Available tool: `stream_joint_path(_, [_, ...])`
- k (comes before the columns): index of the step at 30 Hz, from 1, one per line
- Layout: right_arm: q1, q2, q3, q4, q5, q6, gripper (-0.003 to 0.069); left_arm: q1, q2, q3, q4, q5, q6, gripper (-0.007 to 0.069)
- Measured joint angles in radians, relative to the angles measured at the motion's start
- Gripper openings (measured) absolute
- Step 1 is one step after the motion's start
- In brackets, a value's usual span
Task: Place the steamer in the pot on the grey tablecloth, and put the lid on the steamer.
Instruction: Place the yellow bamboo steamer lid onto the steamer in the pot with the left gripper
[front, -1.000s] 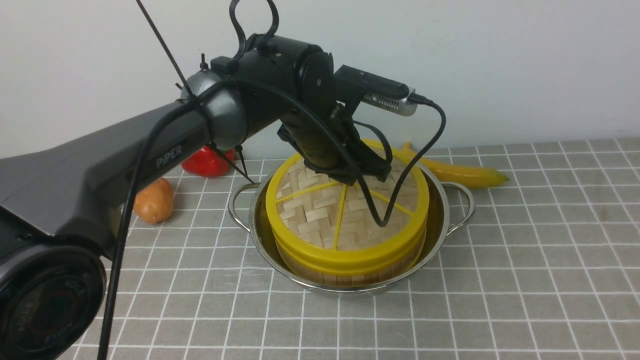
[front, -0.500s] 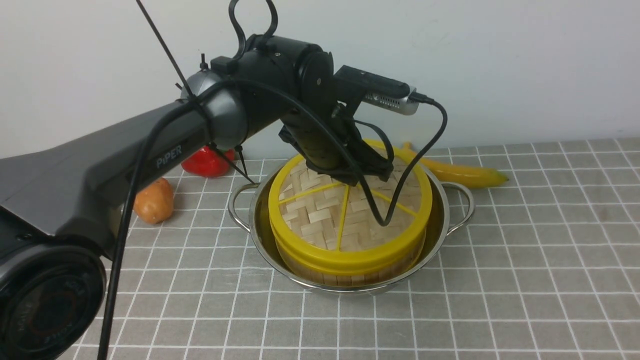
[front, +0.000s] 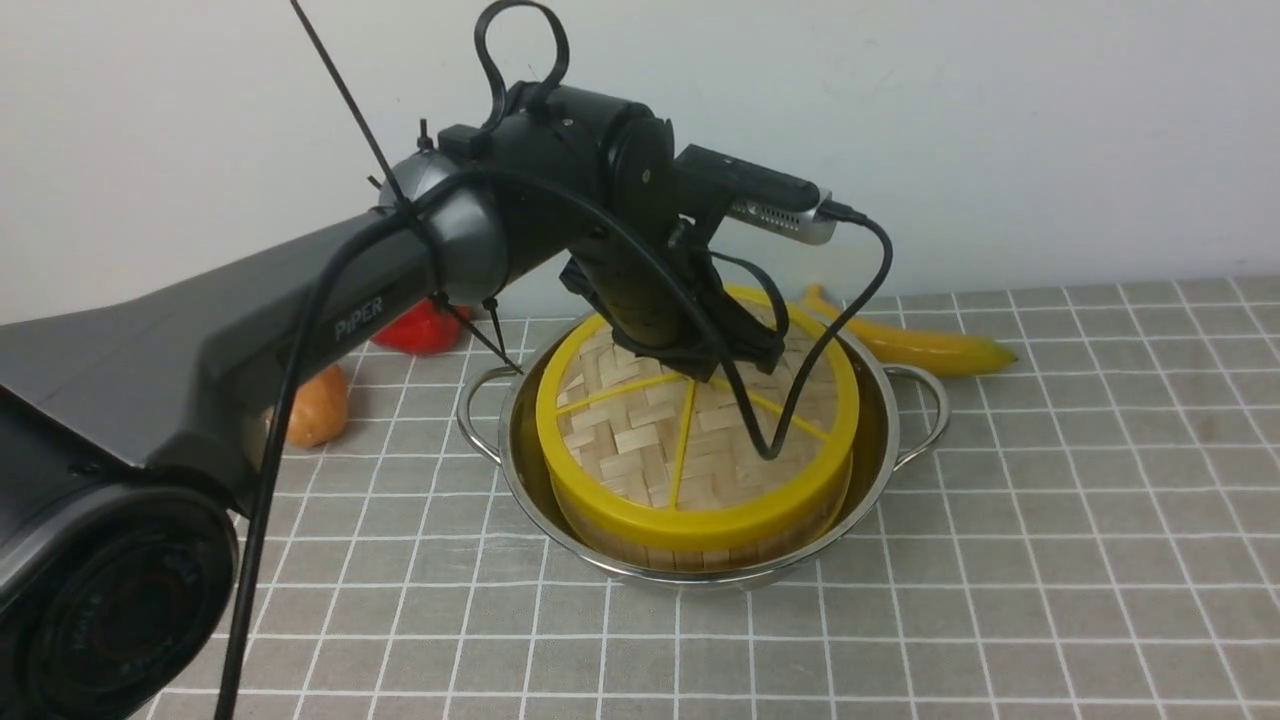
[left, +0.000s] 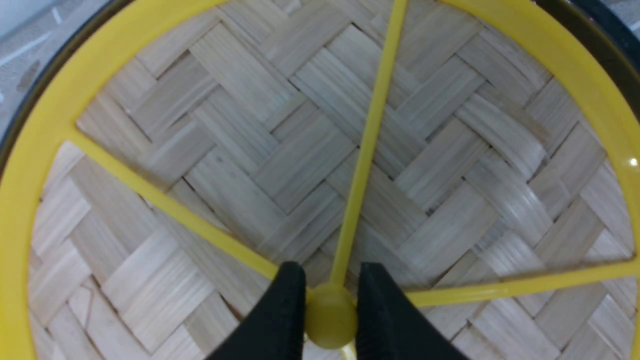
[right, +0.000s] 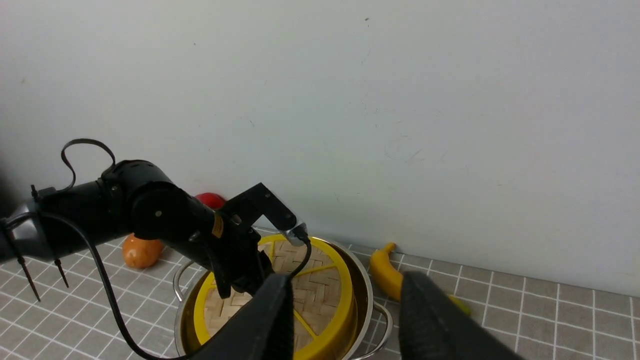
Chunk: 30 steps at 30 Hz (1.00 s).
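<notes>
l pincer on lid knob, steamer in pot

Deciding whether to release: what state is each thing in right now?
Shiny steel two-handled pot: upright on the grey grid-lined tablecloth.
Deep bamboo steamer basket: inside the pot, covered.
Flat woven-bamboo lid with yellow rim: resting on the steamer, centre knob gripped.
Left gripper: shut on the lid's knob.
Right gripper: open, empty, clear of the pot.
</notes>
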<state>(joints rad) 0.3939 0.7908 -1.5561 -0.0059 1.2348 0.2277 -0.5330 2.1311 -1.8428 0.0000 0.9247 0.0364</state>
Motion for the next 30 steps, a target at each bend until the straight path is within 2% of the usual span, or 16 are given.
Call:
stream_joint_path(26, [0.0,0.0,0.0,0.0,0.0,0.0,0.0306,0.0,0.003,-0.003,0.007,0.0,0.0,0.0123])
stream_joint_path(30, [0.0,0.0,0.0,0.0,0.0,0.0,0.0306,0.0,0.003,-0.003,0.007,0.001,0.0,0.0152])
